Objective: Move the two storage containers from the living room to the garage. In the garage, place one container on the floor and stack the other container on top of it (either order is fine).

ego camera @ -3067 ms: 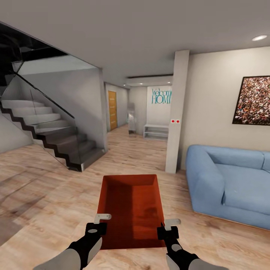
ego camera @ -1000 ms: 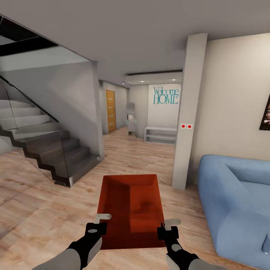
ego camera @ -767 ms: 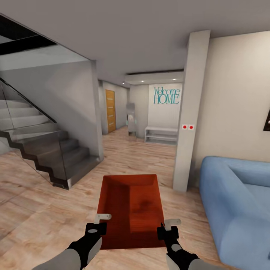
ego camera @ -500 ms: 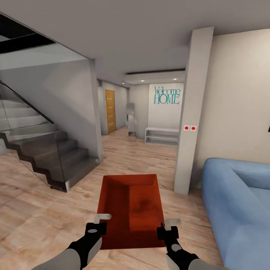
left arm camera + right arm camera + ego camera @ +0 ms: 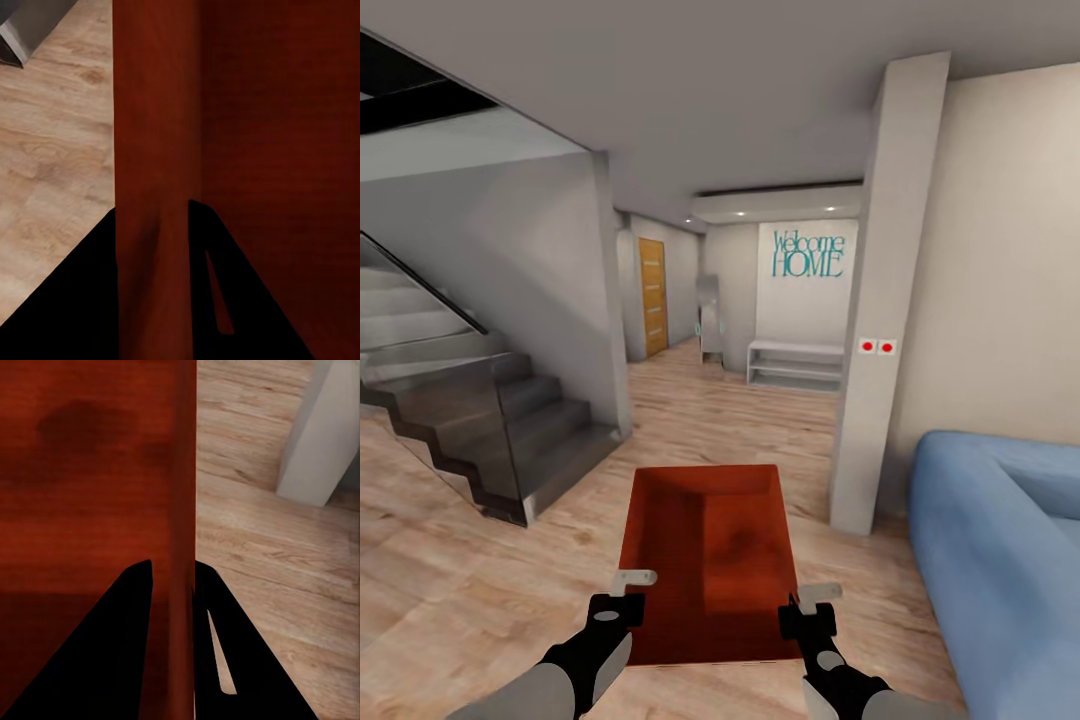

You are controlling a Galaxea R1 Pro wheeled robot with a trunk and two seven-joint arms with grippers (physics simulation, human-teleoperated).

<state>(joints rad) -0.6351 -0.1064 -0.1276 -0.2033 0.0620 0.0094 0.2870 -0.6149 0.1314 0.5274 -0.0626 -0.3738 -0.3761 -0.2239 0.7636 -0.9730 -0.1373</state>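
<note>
I carry one orange-red open-top storage container [image 5: 710,560] in front of me, above the pale wood-plank floor of the living room. My left gripper [image 5: 628,588] is shut on its left wall, seen close up as a red wall [image 5: 154,150] between the dark fingers. On the opposite wall my right gripper [image 5: 812,602] is shut, its fingers either side of the red wall [image 5: 180,495]. The container is empty inside.
Glass-railed stairs [image 5: 470,400] rise at the left. A blue sofa [image 5: 1000,540] stands at the right beside a white pillar [image 5: 875,330]. Between them a hallway [image 5: 730,400] leads ahead to a wooden door [image 5: 652,296], a white bench [image 5: 792,363] and a "Welcome HOME" sign [image 5: 807,255].
The camera has advanced and shifted: stairs slid left, pillar and sofa slid right and grew nearer, the wall picture left the view. Container and both grippers keep the same hold.
</note>
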